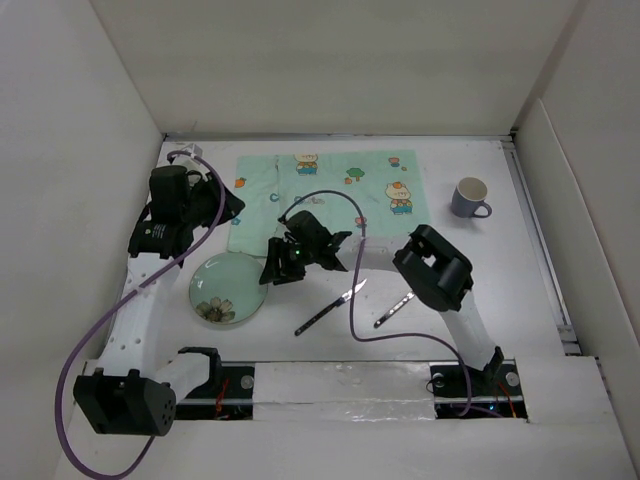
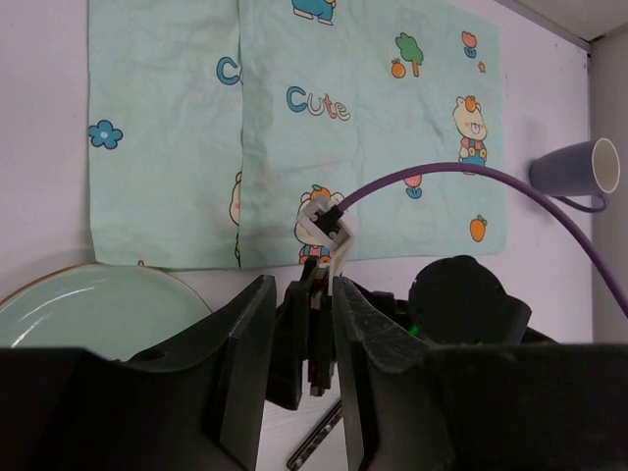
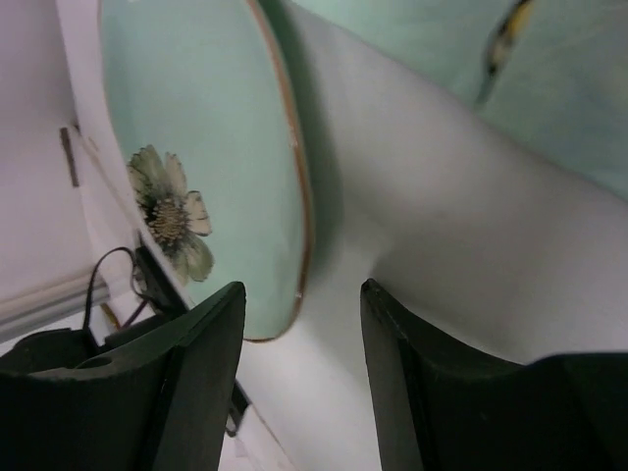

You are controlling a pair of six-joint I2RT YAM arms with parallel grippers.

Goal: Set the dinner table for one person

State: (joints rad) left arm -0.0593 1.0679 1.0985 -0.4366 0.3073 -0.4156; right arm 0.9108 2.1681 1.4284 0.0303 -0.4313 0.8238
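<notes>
Left tool (image 2: 301,294), jaws apart, faces placemat (image 2: 383,157) reading "Cute".

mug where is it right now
In the top view the mug stands at the far right of the table, just right of the placemat and not touching it.

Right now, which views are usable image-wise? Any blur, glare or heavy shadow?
Top external: even, diffuse light, soft shadows, all sharp. Left wrist: placemat print crisp, left gripper's fingers dark and slightly soft. Right wrist: tilted, very close; plate flower readable, placemat print at top right blurred, right gripper's fingers near-black.
</notes>
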